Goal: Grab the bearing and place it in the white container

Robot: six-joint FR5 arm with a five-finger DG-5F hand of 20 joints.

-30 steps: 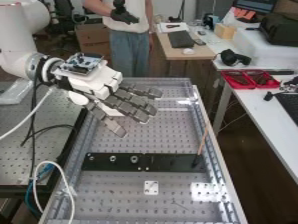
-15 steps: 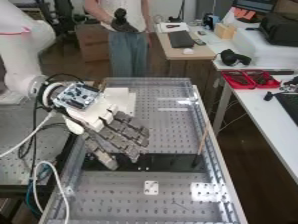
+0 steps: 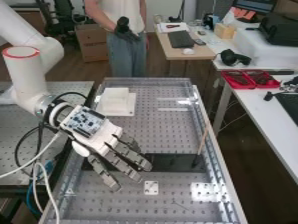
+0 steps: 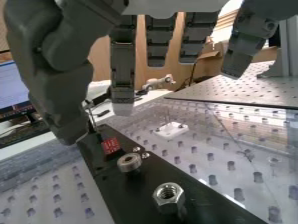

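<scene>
Bench (image 3: pixel 179 200) is the biggest thing, a long flat one with lots of little holes. The white robot arm (image 3: pixel 30 77) comes in from the left of the high view. At its end is the dark grey hand (image 3: pixel 123 152), with a white back and a blue board on top. The hand is loose and empty, with its fingers held out long and its thumb apart from them. It is over one part of a long black strip (image 3: pixel 169 162) that lies across the bench. In the high view, the white container (image 3: pixel 116 104) sits past the hand, near the bench's left side. A thin brown stick (image 3: pixel 202 142) leans up at the strip's other end. A small flat white block (image 3: pixel 151 188) with holes lies near the strip, on the side away from the container. In the wrist view, a big shiny nut (image 4: pixel 168 192) is on the black strip. The bearing (image 4: pixel 130 162), a round metal ring, is near it on the same strip. Two tiny metal bits (image 4: pixel 146 155) are just beside the bearing.
</scene>
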